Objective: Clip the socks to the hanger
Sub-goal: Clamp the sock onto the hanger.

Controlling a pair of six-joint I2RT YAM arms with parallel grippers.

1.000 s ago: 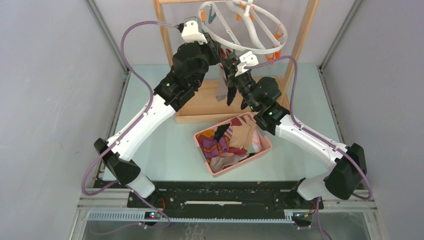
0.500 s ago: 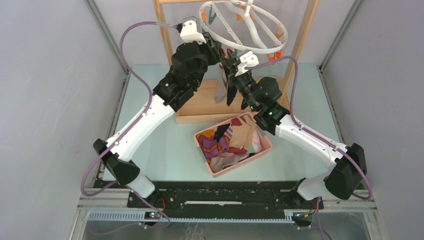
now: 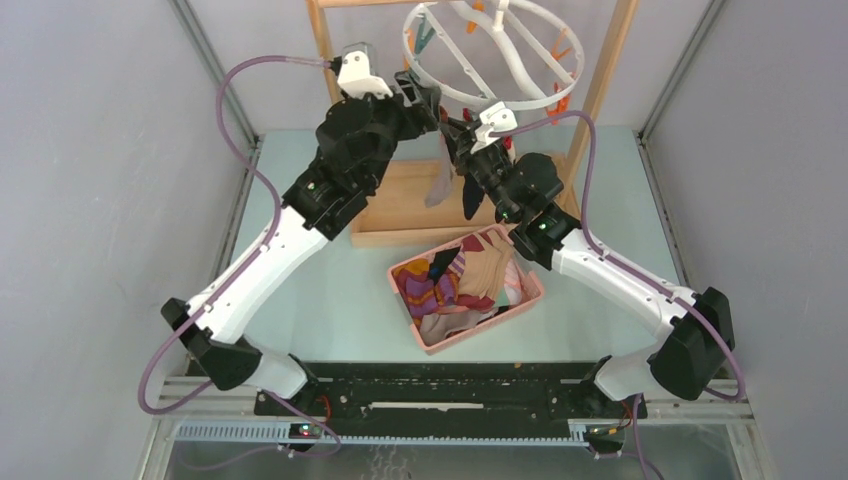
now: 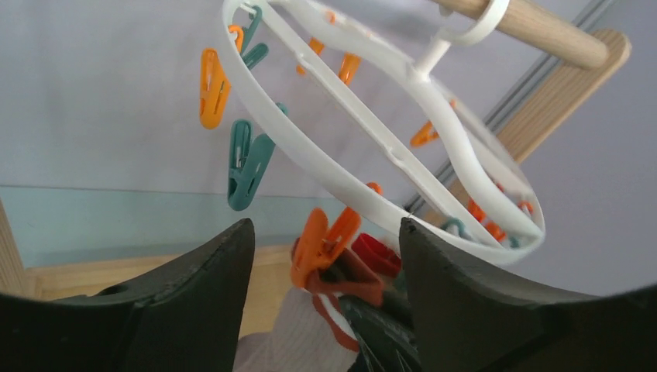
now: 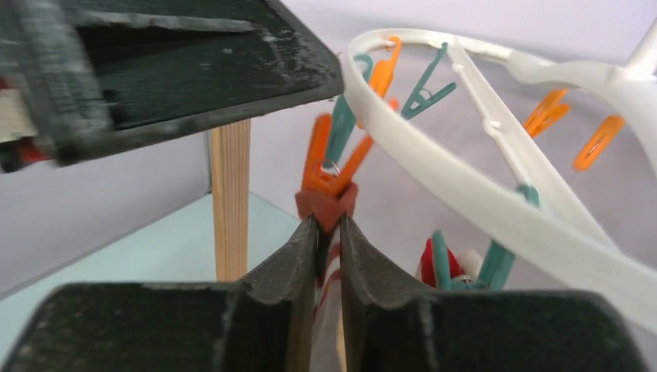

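The hanger (image 5: 465, 190) hangs from the wooden rack (image 3: 322, 50) at the far edge of the worktop (image 3: 330, 300), orange and teal clips dangling from its white rim. One orange clip (image 4: 321, 240) on the ring's near side bites the maroon cuff of a sock (image 3: 438, 180), which hangs down above the rack's base. The right fingers (image 5: 298, 263) are pinched close on that cuff just under the clip. The left fingers (image 4: 201, 294) stand spread wide on either side of the clip, touching neither it nor the sock. More socks (image 3: 455, 280) lie heaped in the pink basket (image 3: 490, 322) near the worktop's middle.
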